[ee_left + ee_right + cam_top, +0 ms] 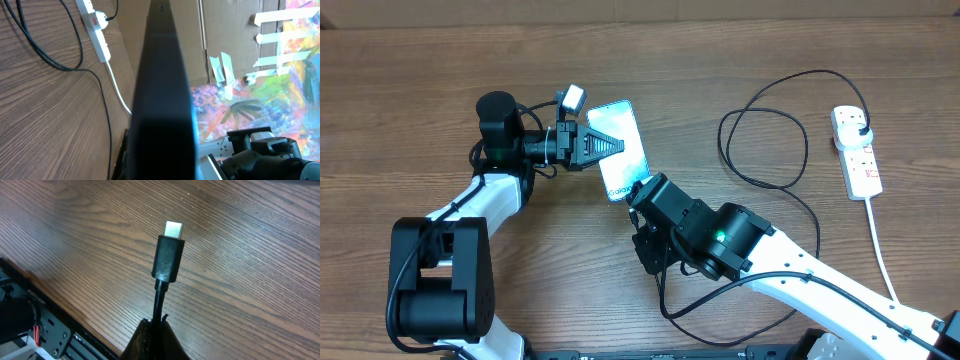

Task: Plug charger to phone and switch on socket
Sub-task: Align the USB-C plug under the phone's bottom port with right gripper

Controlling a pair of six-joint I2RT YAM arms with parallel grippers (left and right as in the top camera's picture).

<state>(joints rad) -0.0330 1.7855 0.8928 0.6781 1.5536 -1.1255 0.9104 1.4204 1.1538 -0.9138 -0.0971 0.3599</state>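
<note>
- Phone (620, 150) is being held up left of the table's middle, its light-blue screen facing the overhead camera. The left gripper (592, 148) is clamping it from the left long side, fingers clenched on it and covering part of the screen.
- From the left wrist, the phone (165, 90) is showing only as a dark, blurred, edge-on slab filling the centre, and that gripper's own fingers are hiding behind it.
- The phone is being held clear of the table.
- Small dark text is running along the phone's near end, too small to read. The red marks on the socket (857, 152) are just as illegible.
- From above, the right gripper (638, 192) is hovering right at the phone's near end, its jaws hiding under its own body.
- In the right wrist view, the dark fingers (152, 342), cut off by the lower edge, are pinching the charger (168, 257) just behind its connector. The bare metal tip is pointing out over the wood and touching nothing in view.
- Overhead, the charger's thin black cable is looping between phone and socket, with its white plug sitting in the socket's far end. The white cord (880, 240) is trailing off towards the near edge.
</note>
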